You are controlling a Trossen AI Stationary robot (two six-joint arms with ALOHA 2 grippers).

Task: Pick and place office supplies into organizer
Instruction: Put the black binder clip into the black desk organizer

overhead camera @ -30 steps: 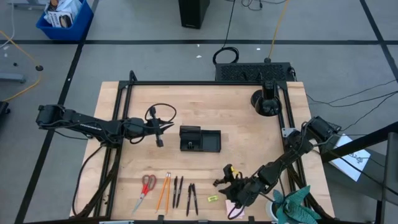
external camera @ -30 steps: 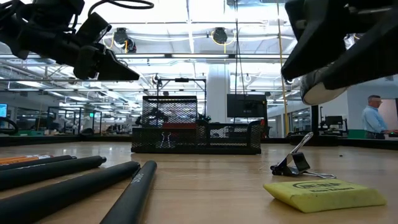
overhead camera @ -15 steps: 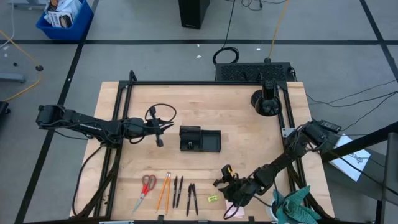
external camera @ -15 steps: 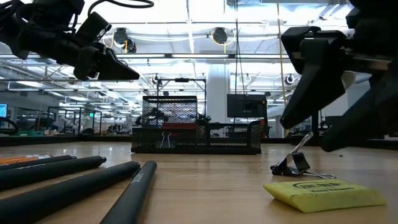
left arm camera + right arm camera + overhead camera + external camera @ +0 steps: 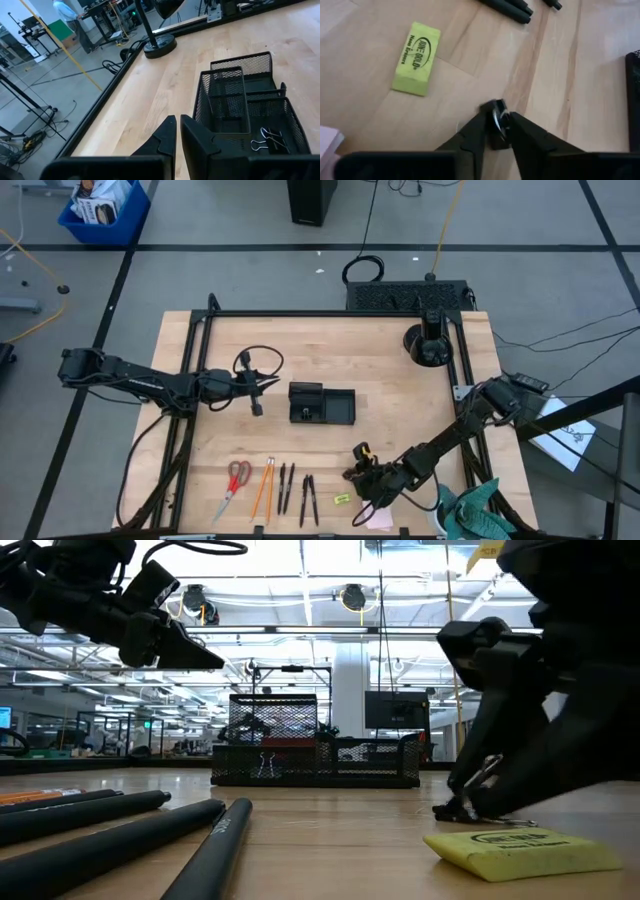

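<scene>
While the left gripper (image 5: pixel 257 409) hangs clenched and empty just left of the organizer (image 5: pixel 322 404) at mid-frame, the right gripper (image 5: pixel 496 125) sits at lower right. Its fingers pinch a small binder clip (image 5: pixel 496 119) on the table, near the yellow eraser (image 5: pixel 416 58).

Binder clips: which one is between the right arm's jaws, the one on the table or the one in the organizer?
The binder clip on the bare table beside the yellow eraser; the other clip lies inside the organizer.
</scene>
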